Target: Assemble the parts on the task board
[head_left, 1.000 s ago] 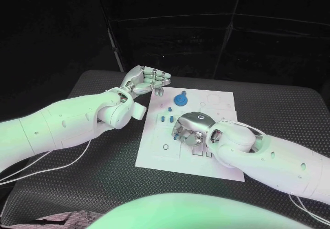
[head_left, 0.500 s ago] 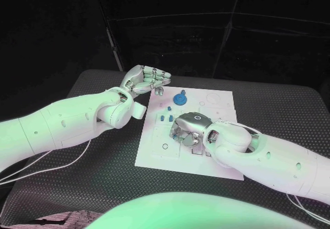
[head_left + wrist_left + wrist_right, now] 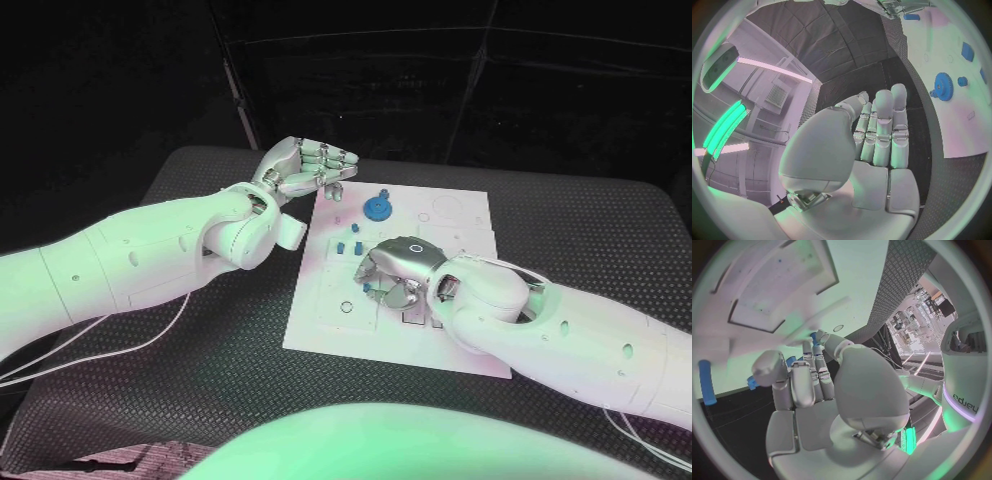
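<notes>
The black desk (image 3: 173, 390) has a ribbed, rubbery surface. On it lies the flat white task board (image 3: 454, 215), smooth, with shallow recesses. The right hand (image 3: 397, 272) hangs low over the board's middle, nearer to the parts than the left hand; its fingers are opening over a small blue part (image 3: 814, 337), not holding it. The left hand (image 3: 303, 168) waits at the board's far left corner, fingers curled in on nothing. A blue toothed gear (image 3: 378, 208) sits beyond the right hand.

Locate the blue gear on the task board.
In the head view the blue gear sits on the far part of the task board, just beside the left hand.
</notes>
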Controlling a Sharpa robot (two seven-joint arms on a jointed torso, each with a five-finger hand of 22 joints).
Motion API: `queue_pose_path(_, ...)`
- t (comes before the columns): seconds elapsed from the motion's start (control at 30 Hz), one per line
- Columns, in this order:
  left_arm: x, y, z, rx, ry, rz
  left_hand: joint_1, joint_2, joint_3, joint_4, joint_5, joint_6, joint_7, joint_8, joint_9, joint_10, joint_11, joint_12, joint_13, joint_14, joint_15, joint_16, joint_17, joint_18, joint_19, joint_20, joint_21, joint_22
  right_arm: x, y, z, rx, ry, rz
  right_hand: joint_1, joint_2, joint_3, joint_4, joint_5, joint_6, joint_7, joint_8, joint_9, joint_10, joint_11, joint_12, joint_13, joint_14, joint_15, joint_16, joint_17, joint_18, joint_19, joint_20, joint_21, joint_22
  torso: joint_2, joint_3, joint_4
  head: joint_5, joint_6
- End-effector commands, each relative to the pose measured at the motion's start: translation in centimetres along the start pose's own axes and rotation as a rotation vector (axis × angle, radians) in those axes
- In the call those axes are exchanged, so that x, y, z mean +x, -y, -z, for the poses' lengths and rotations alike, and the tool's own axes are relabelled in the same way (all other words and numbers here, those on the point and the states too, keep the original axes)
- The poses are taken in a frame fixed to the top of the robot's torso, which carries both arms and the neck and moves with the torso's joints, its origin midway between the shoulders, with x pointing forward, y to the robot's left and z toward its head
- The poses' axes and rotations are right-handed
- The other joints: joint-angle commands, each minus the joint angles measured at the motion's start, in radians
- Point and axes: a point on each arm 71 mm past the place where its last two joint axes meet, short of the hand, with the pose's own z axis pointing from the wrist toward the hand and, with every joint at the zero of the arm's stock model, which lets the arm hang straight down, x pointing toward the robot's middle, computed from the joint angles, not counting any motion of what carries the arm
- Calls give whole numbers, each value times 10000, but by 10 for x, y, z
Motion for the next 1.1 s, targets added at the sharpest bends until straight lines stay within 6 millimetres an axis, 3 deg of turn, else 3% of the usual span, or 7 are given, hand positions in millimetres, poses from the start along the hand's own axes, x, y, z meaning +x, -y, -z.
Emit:
queue_pose_path(0.03,1,1,-1,24,-110,89,-117,7,38,7,5,-81,-10,-44,-15,-79,-19,50,-13,-61,-17,-25,-14,184,-79,25,-53,-8,-5,-1,2,-130,616,-55,-26,-53,-115,-22,67,-164,-13,-9,13,-179,11,51,48,246,60,-100,-166,162,-114,14,-138,-227,4,5,5,-11,19)
queue_pose_path(0.47,-3,-1,0,-121,-117,74,-128,8,36,10,5,-96,-5,-46,-16,-96,-13,52,-14,-66,-12,-32,-18,184,-83,29,-60,-16,-17,0,28,-560,1856,-690,-30,-22,-412,-19,426,-216,35,45,48,-369,7,395,96,278,49,-131,-216,234,-193,13,-423,-689,-5,15,-15,-44,99)
queue_pose_path(0.7,-5,-2,0,-179,-126,69,-130,12,37,11,5,-97,-5,-45,-15,-98,-13,55,-14,-68,-10,-35,-20,184,-86,31,-63,-19,-34,29,52,596,1983,-1086,-120,-96,-646,47,335,-266,-12,8,33,-412,-26,592,91,275,34,-173,-285,246,-168,-13,-498,-778,-29,4,-35,-166,213)
queue_pose_path(0.8,-5,-3,0,-188,-145,79,-130,12,37,11,5,-97,-5,-45,-15,-98,-13,55,-14,-68,-10,-35,-20,184,-86,31,-63,-19,-46,47,59,1353,2045,-1051,-88,-249,-1125,64,143,-1006,-38,-40,-10,-874,34,614,69,144,68,-411,-675,326,-402,16,-863,-1360,-19,-11,-18,-242,251)
queue_pose_path(0.93,-5,-3,0,-196,-191,103,-125,23,44,7,7,-96,-7,-39,-13,-100,-14,62,-13,-76,-8,-43,-24,184,-91,34,-69,-26,-52,66,67,2115,1927,-872,261,-117,-2065,246,27,-1812,-178,-12,4,-1414,105,893,100,58,129,-560,-923,371,-496,79,-1131,-1702,5,5,-2,-336,315)
queue_pose_path(1.03,-4,-3,1,-208,-210,112,-125,23,44,7,7,-96,-7,-39,-13,-100,-14,62,-13,-76,-8,-43,-24,184,-91,34,-69,-26,-52,76,71,2507,1635,-717,875,-51,-3488,863,95,-2443,-251,8,-2,-1938,202,1287,131,-67,196,-758,-1262,465,-671,144,-1519,-2232,7,11,-6,-349,319)
queue_pose_path(1.1,-4,-3,1,-210,-221,118,-125,23,44,7,7,-96,-7,-39,-13,-100,-14,62,-13,-76,-8,-43,-24,184,-91,34,-69,-26,-52,79,73,2653,1466,-630,1065,-126,-3817,1219,121,-2527,-287,-25,-14,-2137,186,1435,122,-86,211,-805,-1360,468,-701,157,-1644,-2424,16,-2,1,-371,324)
